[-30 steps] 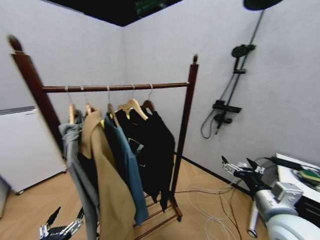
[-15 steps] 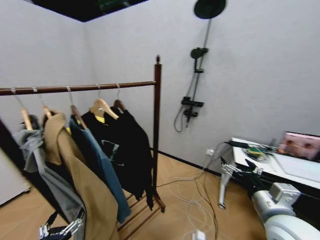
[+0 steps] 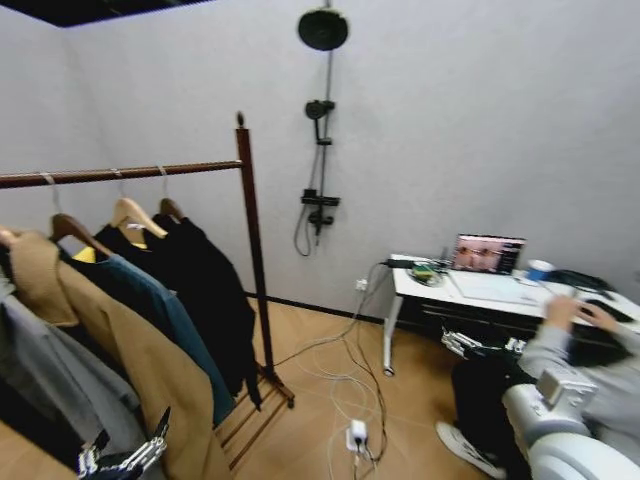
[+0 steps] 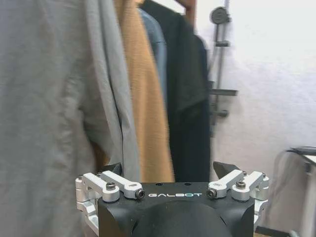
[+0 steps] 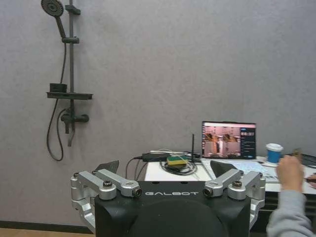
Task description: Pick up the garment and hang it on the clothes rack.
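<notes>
The garment (image 3: 205,290), a black long-sleeved top, hangs on a wooden hanger (image 3: 171,209) at the right end of the clothes rack's rail (image 3: 120,173), next to the post with a knob top (image 3: 254,250). In the left wrist view the garment (image 4: 190,98) hangs farthest off, behind the other clothes. My left gripper (image 3: 122,456) is low at the left, open and empty, close in front of the hanging clothes (image 4: 168,170). My right gripper (image 3: 482,345) is low at the right, open and empty, facing the wall and desk (image 5: 163,167).
A tan coat (image 3: 120,350), a blue shirt (image 3: 165,315) and a grey garment (image 4: 44,98) share the rail. A black shower stand (image 3: 322,130) stands against the wall. A white desk (image 3: 500,292) with a laptop (image 3: 488,253) is at the right. Cables and a power strip (image 3: 355,435) lie on the floor.
The whole picture has shifted left, so the camera has turned right. The desk and laptop have come into view. Both grippers stay open and low.
</notes>
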Controlling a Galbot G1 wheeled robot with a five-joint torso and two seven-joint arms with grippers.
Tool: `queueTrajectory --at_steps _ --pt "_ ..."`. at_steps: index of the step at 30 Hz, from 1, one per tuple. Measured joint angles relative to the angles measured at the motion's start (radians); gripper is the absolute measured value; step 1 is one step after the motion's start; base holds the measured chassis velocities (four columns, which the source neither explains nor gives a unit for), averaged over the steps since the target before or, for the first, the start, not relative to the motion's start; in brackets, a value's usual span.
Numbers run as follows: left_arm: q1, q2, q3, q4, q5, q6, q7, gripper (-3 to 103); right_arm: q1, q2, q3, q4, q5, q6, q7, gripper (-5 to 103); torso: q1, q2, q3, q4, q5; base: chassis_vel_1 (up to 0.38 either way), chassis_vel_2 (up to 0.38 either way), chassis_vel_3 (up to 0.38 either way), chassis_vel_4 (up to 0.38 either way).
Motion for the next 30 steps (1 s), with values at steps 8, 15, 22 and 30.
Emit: queueTrajectory --at_steps 8,15,22,30 --pt "0.0 0.0 0.0 0.0 0.0 0.0 0.0 100 0.017 -0.01 -0.027 0.0 -0.011 0.0 0.0 100 0.0 0.0 0.0 0.0001 0.0001 0.022 -0.279 -0.283 0.031" --pt "0.0 0.0 0.0 0.0 0.0 0.0 0.0 100 0.018 -0.024 -0.022 -0.009 -0.009 0.019 -0.01 100 0.0 0.0 0.0 0.0001 0.0005 0.023 -0.27 -0.28 0.022" --pt "0.0 0.0 0.0 0.0 0.0 0.0 0.0 100 0.021 -0.036 -0.01 -0.05 -0.006 0.046 -0.035 100 0.0 0.0 0.0 -0.0001 0.0003 0.023 -0.279 -0.276 0.018" --pt "0.0 0.0 0.0 0.0 0.0 0.0 0.0 100 0.04 -0.073 -0.01 -0.11 -0.005 0.079 -0.068 100 0.0 0.0 0.0 -0.0001 0.0001 0.072 -0.223 -0.24 0.076"
